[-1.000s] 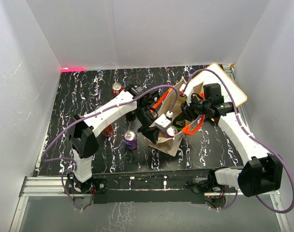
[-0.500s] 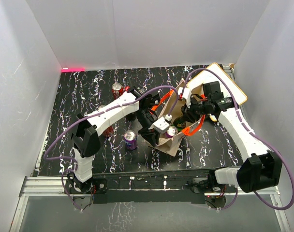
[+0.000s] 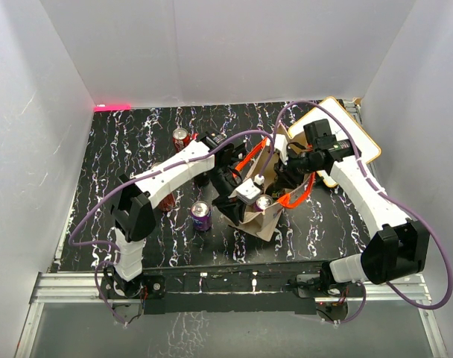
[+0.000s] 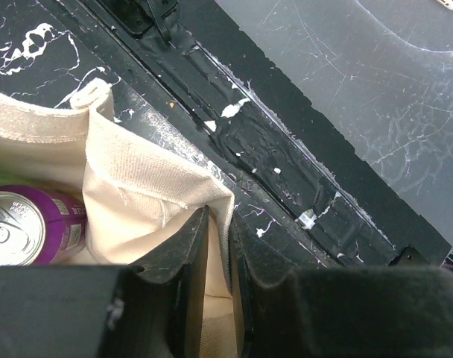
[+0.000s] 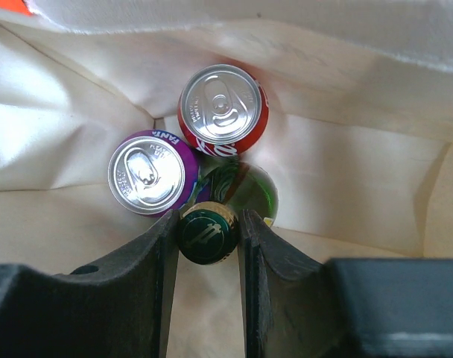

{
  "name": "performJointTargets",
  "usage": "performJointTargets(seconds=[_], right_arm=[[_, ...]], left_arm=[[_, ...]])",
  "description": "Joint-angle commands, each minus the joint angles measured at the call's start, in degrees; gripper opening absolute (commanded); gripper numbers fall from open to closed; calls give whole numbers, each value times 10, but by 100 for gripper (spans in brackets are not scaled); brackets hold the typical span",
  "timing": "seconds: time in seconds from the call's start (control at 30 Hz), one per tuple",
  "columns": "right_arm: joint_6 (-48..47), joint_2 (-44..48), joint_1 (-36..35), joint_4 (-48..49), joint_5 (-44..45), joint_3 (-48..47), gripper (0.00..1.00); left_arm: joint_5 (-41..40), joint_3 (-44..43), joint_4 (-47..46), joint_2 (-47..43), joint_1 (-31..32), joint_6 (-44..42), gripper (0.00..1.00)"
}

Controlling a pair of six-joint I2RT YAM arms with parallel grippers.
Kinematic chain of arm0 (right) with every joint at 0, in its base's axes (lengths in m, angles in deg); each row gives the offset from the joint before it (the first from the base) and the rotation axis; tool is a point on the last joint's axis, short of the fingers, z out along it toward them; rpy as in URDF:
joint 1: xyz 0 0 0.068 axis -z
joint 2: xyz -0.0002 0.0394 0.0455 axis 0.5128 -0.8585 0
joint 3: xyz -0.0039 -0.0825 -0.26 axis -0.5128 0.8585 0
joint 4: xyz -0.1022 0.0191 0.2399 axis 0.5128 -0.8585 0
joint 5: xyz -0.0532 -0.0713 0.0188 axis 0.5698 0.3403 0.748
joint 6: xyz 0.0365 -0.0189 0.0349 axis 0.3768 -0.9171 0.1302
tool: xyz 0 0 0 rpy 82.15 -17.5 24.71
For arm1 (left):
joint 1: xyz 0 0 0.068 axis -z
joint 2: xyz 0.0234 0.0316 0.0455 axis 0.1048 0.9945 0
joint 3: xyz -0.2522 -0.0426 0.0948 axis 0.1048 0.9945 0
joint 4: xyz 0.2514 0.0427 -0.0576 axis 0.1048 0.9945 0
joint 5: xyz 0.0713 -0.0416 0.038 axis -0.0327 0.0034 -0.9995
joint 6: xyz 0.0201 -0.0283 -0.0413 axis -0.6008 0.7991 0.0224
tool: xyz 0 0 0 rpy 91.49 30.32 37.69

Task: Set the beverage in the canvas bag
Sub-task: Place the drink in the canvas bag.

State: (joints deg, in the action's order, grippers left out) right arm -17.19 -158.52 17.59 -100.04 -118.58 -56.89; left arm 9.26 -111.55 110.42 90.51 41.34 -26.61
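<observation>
so, left gripper (image 4: pixel 217 218) is pinched on the left rim of the canvas bag (image 4: pixel 137 201) to hold its mouth open, while right gripper (image 5: pixel 207 218) reaches inside, clamped on the cap of the green bottle (image 5: pixel 249 190), standing it beside the red can (image 5: pixel 220 104) and purple can (image 5: pixel 146 174).

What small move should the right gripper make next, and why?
Probably open and release: the right gripper grips the green bottle by its cap, deep inside the canvas bag beside a red can and a purple can.
</observation>
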Motion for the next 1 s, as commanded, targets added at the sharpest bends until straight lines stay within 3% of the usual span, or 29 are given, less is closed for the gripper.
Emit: performJointTargets(seconds=[0.0, 0.37, 0.67, 0.77, 0.97], right_arm=[[42, 19, -23, -28, -89, -19, 8], [34, 39, -26, -26, -93, 7, 8], [23, 103, -24, 25, -46, 98, 8], [23, 117, -24, 40, -50, 112, 14], [26, 94, -24, 26, -37, 93, 36]], left_arm=[[-35, -10, -32, 22, -10, -37, 16], [-46, -21, -33, 29, -10, -21, 16], [-49, -18, -35, 18, -10, -10, 25], [-48, -15, -42, 14, -10, -4, 32], [-53, -19, -54, 9, -10, 11, 46]])
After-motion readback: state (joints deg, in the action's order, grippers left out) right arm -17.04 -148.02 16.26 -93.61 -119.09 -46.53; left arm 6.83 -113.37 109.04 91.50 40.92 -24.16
